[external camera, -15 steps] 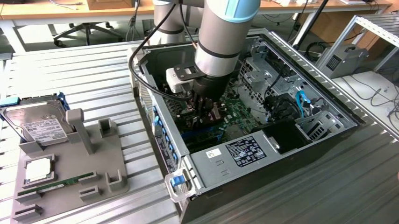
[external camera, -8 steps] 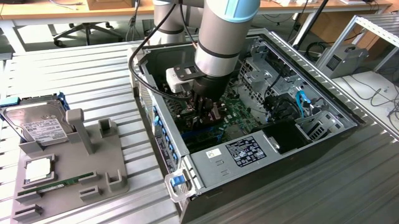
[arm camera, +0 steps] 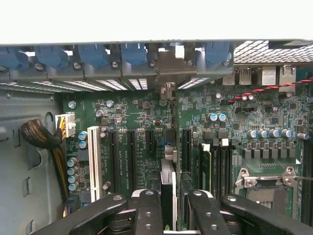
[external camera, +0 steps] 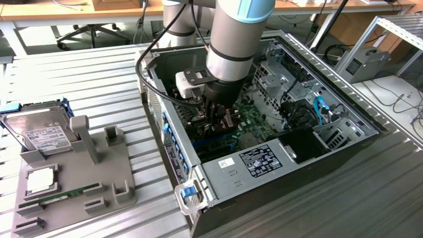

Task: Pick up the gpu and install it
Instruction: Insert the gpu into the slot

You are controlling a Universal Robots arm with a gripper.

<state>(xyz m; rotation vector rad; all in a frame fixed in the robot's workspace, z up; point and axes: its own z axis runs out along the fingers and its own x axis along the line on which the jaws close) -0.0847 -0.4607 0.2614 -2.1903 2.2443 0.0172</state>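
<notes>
The slatted metal desk (external camera: 92, 74) carries an open computer case (external camera: 343, 106) lying on its side, motherboard (arm camera: 274, 161) facing up, and the robot arm (external camera: 231, 44) plunges straight down into it. On the exterior view's left sits a grey parts holder (external camera: 116, 171) with a silver hard drive (external camera: 39, 131) at its far end, a CPU (external camera: 41, 179) in the middle and a thin green RAM stick (external camera: 59, 197) nearer the camera. Down inside the case, the wrist view has the claw (arm camera: 168, 196) clenched on the gpu (arm camera: 167, 183), black fingers (arm camera: 146, 210) pressing either side of the card, which stands on edge between them. The card sits upright over the motherboard in line with the black expansion slots (arm camera: 131, 152), its silver end bracket (arm camera: 168, 63) up against the case's rear wall among the blue slot clips (arm camera: 132, 51). Whether it is fully seated I cannot tell.
</notes>
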